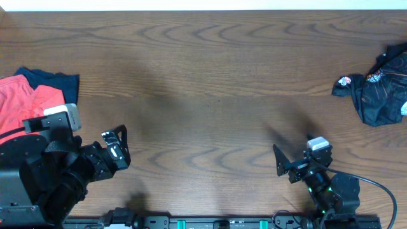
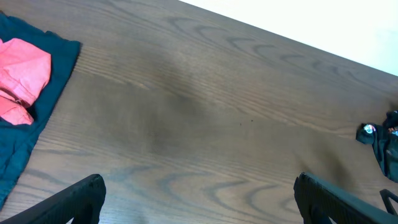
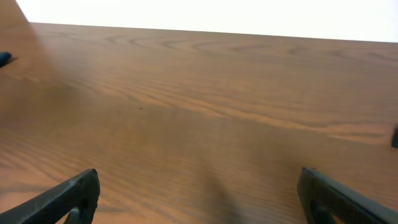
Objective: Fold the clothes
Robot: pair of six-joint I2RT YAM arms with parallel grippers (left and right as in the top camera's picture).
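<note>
The clothes lie in two places. A crumpled black jersey (image 1: 378, 92) with white and orange logos sits at the table's far right edge, and shows at the right rim of the left wrist view as the black jersey (image 2: 387, 144). A red top (image 1: 22, 102) rests on a navy top (image 1: 60, 83) at the far left; the left wrist view also shows this red top (image 2: 22, 78) and navy top (image 2: 56, 68). My left gripper (image 1: 123, 145) (image 2: 199, 186) is open near the front left, over bare wood. My right gripper (image 1: 292, 154) (image 3: 198, 180) is open near the front right, holding nothing.
The brown wooden table (image 1: 210, 76) stretches between the two piles. Its far edge meets a white strip at the top. The arm bases and a dark rail (image 1: 210, 222) line the front edge.
</note>
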